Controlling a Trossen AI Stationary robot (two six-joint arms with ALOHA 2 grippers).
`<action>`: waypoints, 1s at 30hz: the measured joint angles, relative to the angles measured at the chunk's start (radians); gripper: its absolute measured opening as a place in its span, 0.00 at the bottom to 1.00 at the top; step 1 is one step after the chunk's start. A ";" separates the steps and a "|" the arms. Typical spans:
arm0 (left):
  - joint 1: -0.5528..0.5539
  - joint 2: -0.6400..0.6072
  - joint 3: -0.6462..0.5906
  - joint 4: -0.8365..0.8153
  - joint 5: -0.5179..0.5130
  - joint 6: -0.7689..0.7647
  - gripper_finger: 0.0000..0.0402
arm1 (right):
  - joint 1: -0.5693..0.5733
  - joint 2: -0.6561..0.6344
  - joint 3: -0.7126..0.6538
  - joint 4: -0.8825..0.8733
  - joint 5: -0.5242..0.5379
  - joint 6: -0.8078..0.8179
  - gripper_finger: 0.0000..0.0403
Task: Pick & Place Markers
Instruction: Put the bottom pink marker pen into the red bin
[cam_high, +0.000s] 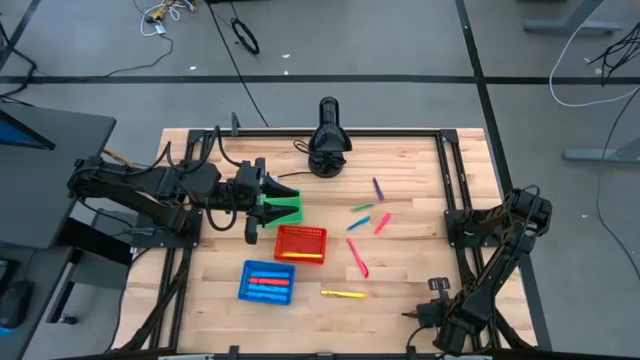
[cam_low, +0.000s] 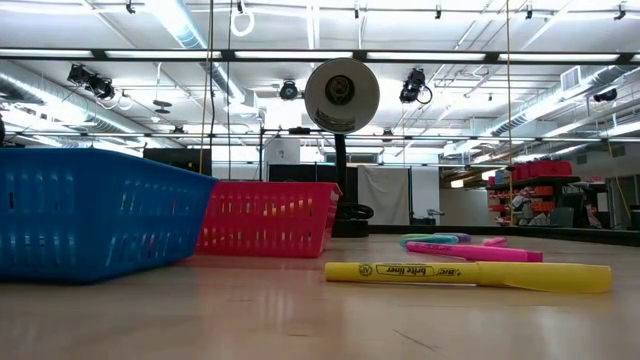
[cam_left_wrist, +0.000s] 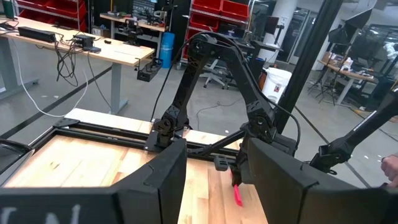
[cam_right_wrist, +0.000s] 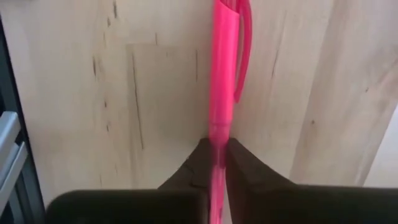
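Right gripper (cam_right_wrist: 216, 163) clenches a pink plastic marker (cam_right_wrist: 225, 81), seen only by its wrist camera; overhead shows three square plastic baskets (cam_high: 300, 243).

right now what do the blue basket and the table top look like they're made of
The square blue basket looks like moulded plastic: thin slotted walls, faint sheen, light showing through. The pale table top looks like wood, probably sealed butcher block: jointed planks with grain and a soft gloss.

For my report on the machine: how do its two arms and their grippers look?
Both arms are dark, built of jointed tube-like segments with black cables running along them. The left arm ends in broad, flat black fingers. The right arm has narrow black fingertips tapering to points.
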 joint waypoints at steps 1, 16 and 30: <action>0.000 0.000 0.000 0.000 0.000 0.000 0.44 | 0.000 0.000 0.000 -0.001 0.004 0.011 0.06; 0.000 0.000 0.000 -0.002 0.000 0.001 0.44 | -0.028 -0.266 -0.003 -0.141 0.196 0.230 0.02; 0.000 0.000 -0.001 -0.001 0.000 0.001 0.44 | -0.145 -0.484 -0.002 -0.243 0.366 0.212 0.01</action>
